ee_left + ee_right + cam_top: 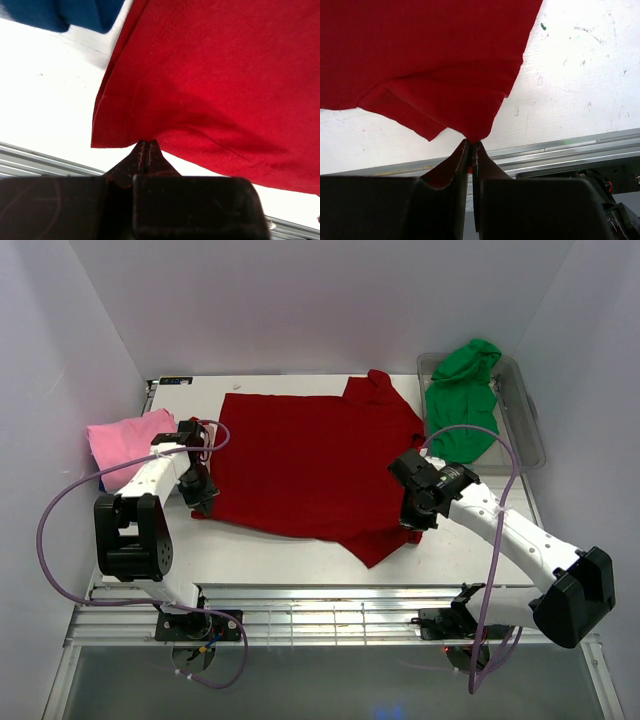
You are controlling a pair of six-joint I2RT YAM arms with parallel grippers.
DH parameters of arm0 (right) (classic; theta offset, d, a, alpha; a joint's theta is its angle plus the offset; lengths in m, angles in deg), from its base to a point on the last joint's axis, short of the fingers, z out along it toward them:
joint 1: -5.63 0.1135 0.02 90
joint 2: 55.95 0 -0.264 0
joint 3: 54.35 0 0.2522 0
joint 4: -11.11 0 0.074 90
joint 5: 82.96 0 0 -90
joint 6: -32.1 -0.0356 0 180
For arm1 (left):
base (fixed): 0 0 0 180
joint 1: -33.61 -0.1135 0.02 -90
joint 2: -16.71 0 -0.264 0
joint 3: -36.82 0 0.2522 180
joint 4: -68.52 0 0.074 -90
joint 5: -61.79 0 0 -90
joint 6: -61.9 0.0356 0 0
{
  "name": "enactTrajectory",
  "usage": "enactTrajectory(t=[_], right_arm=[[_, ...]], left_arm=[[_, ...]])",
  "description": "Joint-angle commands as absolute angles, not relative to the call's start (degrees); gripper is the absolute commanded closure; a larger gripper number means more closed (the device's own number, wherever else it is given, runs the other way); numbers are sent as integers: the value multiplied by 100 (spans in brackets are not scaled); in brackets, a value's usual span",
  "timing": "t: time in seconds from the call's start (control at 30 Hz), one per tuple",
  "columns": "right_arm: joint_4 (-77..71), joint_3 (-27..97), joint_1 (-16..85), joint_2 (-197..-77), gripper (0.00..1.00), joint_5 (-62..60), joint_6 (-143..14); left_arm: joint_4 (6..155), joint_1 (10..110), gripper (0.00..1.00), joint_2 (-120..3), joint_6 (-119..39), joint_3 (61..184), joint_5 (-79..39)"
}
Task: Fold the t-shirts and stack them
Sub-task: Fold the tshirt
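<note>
At the middle of the tabletop (pixel 270 555) the red t-shirt (pixel 310 465) lies spread flat, its long axis running left to right, hem on the left and sleeves on the right. The left end effector (pixel 203 495) is clamped on the near-left hem corner, and the right end effector (pixel 412 520) on the near sleeve tip. The cloth lies on the far side of both, so the 2 arms would probably carry the near edge farward together.

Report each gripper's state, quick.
Left gripper: closed, pinching the edge of the red t-shirt.
Right gripper: closed, pinching a corner of the same shirt.
</note>
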State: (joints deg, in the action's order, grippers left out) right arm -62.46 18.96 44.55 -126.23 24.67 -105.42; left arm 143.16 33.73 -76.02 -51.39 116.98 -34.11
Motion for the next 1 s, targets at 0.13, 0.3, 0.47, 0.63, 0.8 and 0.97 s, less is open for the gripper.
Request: enactTrajectory(t=[0.13, 0.3, 0.47, 0.63, 0.8, 0.97], right_arm=[[-6136, 2313, 4465, -13021, 92, 2883, -10220], [-6136, 2795, 4281, -13487, 92, 3287, -9939], [-5979, 3323, 3773, -13987, 92, 3332, -9482], [-5812, 3894, 3341, -14471, 92, 3262, -8964], [-5688, 4211, 3051, -15025, 92, 3209, -8682], [-5600, 4588, 2910, -15481, 92, 3174, -8427]], left_arm=[[14196, 3370, 100, -7391, -5219, 11791, -3419], [14090, 3370, 100, -7777, -5148, 12238, -3296], [14055, 3370, 100, -8225, -5096, 12783, -3252], [14002, 3370, 100, -8760, -5052, 13381, -3165], [13976, 3370, 100, -9306, -5008, 13934, -2945], [14002, 3370, 100, -9824, -4920, 14637, -2936]])
